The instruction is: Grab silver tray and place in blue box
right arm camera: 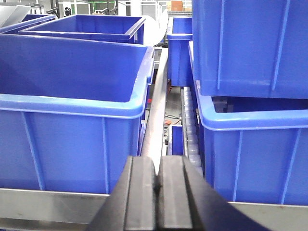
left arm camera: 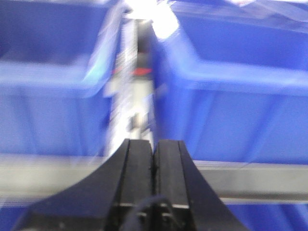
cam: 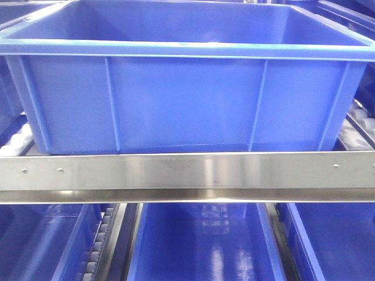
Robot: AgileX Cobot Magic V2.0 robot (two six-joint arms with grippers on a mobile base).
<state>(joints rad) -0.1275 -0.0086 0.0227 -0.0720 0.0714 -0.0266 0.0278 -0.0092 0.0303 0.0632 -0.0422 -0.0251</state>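
Observation:
The blue box fills the front view, a deep ribbed crate standing on a shelf behind a steel rail, and its inside looks bare. The silver tray is out of view. In the blurred left wrist view, my left gripper is shut with nothing between its black fingers, and it faces the gap to the left of the blue box. My right gripper is also shut on nothing. It faces the gap to the right of the blue box. Neither gripper shows in the front view.
A steel rail runs across the shelf front, with more blue crates below it. Roller tracks lie between crates. Stacked crates stand on the right and another crate on the left.

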